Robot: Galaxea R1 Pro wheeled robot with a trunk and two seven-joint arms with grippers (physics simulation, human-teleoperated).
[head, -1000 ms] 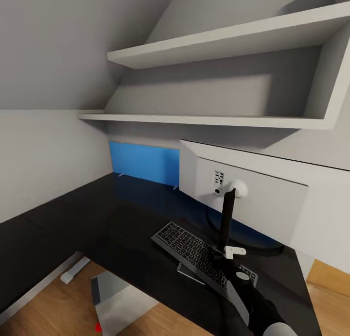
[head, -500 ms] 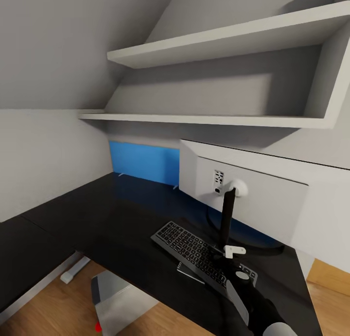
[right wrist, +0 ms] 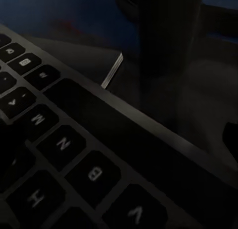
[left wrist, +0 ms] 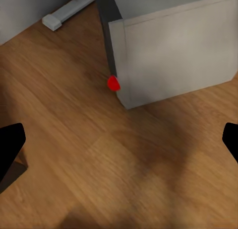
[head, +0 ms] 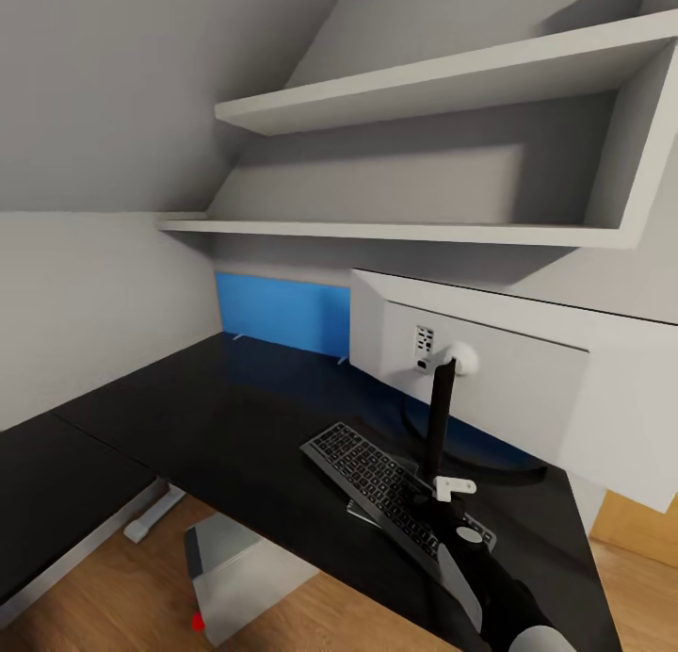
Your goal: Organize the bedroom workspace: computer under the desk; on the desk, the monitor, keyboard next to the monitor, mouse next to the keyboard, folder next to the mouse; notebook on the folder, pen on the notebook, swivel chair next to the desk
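The black desk (head: 188,426) carries the monitor (head: 490,379), which shows its white back and black stand. In front of the stand lies the dark keyboard (head: 391,487), with a thin pale-edged flat thing (head: 361,513) under its near side. My right arm (head: 490,586) reaches to the keyboard's near end. My right gripper (right wrist: 119,144) hovers very close over the keys (right wrist: 64,144); one fingertip (right wrist: 231,135) shows far out at the picture's edge, so it is open. The grey computer (head: 240,577) with its red light (left wrist: 113,83) stands on the floor by the desk edge. My left gripper (left wrist: 119,144) hangs open above the floor near it.
Two white shelves (head: 424,77) hang over the desk under a sloping ceiling. A blue panel (head: 282,313) runs along the wall behind the desk. A white desk foot (head: 151,520) rests on the wood floor (left wrist: 99,179). A light wood unit (head: 640,525) stands at far right.
The whole head view has shifted a little, so the camera moved. The keyboard has turned a little relative to the monitor and covers more of the flat thing under it.
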